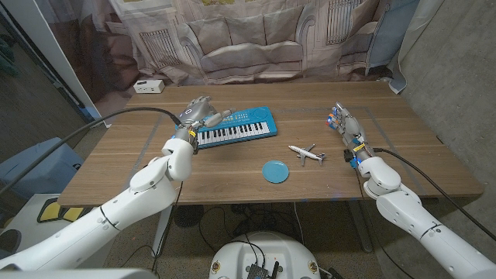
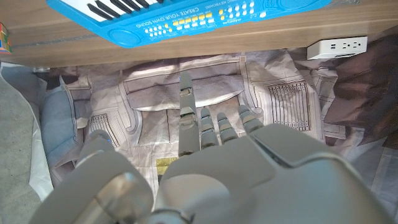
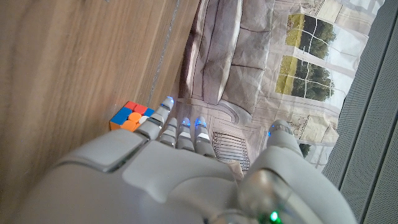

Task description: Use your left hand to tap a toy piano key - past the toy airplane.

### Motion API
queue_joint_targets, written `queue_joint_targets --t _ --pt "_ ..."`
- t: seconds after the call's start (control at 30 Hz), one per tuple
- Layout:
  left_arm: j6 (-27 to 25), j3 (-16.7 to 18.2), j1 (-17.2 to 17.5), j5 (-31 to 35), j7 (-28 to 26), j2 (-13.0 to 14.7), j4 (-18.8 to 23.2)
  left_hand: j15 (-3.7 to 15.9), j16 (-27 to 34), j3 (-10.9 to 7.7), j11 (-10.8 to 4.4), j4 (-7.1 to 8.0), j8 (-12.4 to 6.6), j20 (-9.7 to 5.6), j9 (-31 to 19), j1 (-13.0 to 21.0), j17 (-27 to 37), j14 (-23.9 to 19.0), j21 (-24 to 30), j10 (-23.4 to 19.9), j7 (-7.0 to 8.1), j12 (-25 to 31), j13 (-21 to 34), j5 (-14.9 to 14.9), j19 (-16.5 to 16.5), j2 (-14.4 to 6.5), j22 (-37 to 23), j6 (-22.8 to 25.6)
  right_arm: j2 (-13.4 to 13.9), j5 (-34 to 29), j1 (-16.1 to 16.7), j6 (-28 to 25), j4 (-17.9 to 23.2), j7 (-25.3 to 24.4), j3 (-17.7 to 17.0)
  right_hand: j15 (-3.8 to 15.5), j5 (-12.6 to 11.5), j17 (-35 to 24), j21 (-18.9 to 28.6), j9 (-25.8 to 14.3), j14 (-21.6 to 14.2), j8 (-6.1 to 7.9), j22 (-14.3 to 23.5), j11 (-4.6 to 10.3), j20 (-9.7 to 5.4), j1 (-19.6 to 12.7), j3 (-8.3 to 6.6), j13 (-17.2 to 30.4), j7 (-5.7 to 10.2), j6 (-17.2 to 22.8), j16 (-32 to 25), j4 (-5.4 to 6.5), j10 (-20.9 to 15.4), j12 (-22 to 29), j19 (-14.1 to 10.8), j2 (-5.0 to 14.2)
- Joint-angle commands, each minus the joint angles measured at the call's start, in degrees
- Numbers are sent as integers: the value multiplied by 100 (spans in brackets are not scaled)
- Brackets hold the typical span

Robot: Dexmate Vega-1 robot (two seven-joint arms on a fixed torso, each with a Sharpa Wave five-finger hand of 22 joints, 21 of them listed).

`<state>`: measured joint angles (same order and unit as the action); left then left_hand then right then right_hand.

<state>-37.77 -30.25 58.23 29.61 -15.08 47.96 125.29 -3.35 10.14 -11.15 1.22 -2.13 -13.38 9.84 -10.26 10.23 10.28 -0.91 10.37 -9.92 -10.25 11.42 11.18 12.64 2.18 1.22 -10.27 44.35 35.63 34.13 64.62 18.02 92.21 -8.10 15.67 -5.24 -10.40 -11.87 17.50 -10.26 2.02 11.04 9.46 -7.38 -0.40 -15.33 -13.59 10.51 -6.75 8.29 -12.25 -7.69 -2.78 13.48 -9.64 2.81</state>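
The left hand point(image 1: 198, 115), empty with fingers apart, is held over the piano's point(image 1: 236, 128) left end, keys running rightward from it.

left arm reaching forward from lower left, left hand point(image 1: 198, 112) hovering palm down, holding nothing, fingers point(image 2: 186, 112) spreading, one pointing straight out, others curling. right arm extending along right side, right hand point(image 1: 346, 126) holding nothing, fingers point(image 3: 180, 134) stretching forward.
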Motion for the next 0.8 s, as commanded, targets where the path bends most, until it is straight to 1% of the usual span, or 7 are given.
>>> queue_joint_targets --t 0.03,0.2,0.27,0.47,0.57,0.8 --pt "-438 -516 -445 284 625 115 60 -27 -7 24 18 17 28 34 -15 -70 23 77 -7 90 10 -15 20 41 79 4 -30 -36 33 55 42 32 21 43 -44 -10 15 -24 -6 -25 -23 -15 23 -22 -4 -31 16 20 32 42 17 -4 -12 -23 -45 8" --pt "-579 -700 -583 446 836 132 73 -28 -7 33 20 26 40 32 -16 -88 23 119 -11 112 8 -13 20 43 139 -2 -31 -23 67 52 87 35 78 30 -75 -13 15 -25 -17 -25 -25 -16 23 -30 -5 -29 18 20 33 43 18 -3 -11 -28 -48 10" --pt "-595 -712 -599 456 853 123 60 -23 -5 37 -5 30 43 26 -17 -94 23 128 -8 117 14 -11 20 44 149 -4 -31 -16 78 37 96 40 88 26 -79 -7 15 -25 -21 -25 -19 -17 23 -32 -7 -29 18 20 31 42 20 -2 -13 -28 -47 11" --pt "-652 -789 -731 432 1035 102 -50 -24 -3 46 -7 39 60 14 -17 -111 23 165 2 147 29 -11 20 46 176 -11 -31 -11 114 18 153 59 144 19 -108 -6 15 -26 -33 -26 -23 -18 24 -35 -12 -27 20 20 35 42 21 -1 -13 -34 -51 13" --pt "-666 -822 -762 442 1064 96 -73 -31 -2 51 -11 44 74 8 -18 -120 22 184 8 149 -7 -4 20 48 191 -16 -31 -19 109 53 190 27 188 -14 -128 -10 15 -26 -40 -26 -26 -19 24 -34 -9 -26 21 20 37 42 21 -1 -15 -36 -54 13" --pt "-691 -905 -838 461 1149 80 -127 -23 5 59 -15 52 96 13 -19 -135 22 211 15 191 -29 -7 19 51 224 -26 -31 -23 125 17 240 53 212 -31 -142 -9 15 -27 -55 -26 -26 -20 24 -29 -6 -23 25 21 38 45 23 1 -19 -41 -62 15"
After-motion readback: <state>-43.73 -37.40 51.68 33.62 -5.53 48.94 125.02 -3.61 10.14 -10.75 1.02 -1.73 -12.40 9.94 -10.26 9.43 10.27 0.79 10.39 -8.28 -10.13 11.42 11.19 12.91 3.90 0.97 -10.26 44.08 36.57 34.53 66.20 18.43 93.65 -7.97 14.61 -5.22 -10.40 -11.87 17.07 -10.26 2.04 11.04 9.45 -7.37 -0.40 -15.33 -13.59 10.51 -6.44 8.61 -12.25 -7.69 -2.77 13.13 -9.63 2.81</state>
